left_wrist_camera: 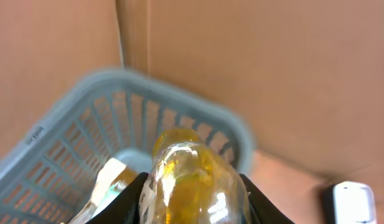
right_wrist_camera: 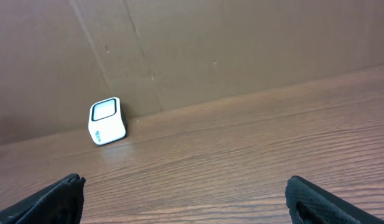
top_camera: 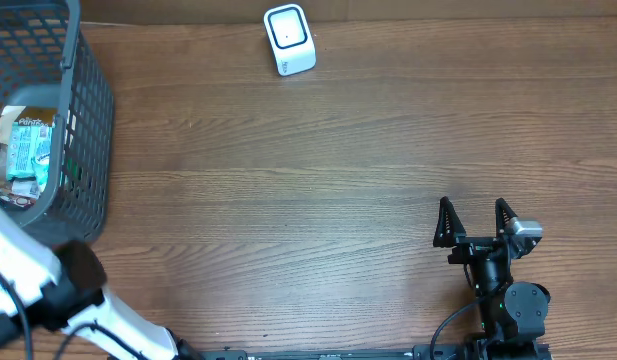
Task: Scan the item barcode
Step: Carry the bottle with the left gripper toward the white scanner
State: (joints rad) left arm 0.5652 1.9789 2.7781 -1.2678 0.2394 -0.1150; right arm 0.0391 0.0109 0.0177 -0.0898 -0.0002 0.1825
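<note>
Between fingers (left_wrist_camera: 132, 209) of the left hand (left_wrist_camera: 192, 202) sits a yellow packet (left_wrist_camera: 188, 180).

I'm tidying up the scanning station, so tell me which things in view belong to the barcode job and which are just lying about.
In the job: clear and yellow plastic packet, gripped in the left hand; small white box-shaped scanner.
Lying about: grey plastic mesh basket; teal packet inside it; right hand, open and empty.

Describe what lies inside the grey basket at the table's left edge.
A teal-and-white packet and other wrappers lie in the basket. The left gripper holds a yellow packet that covers part of its floor; the rest is cut off.
</note>
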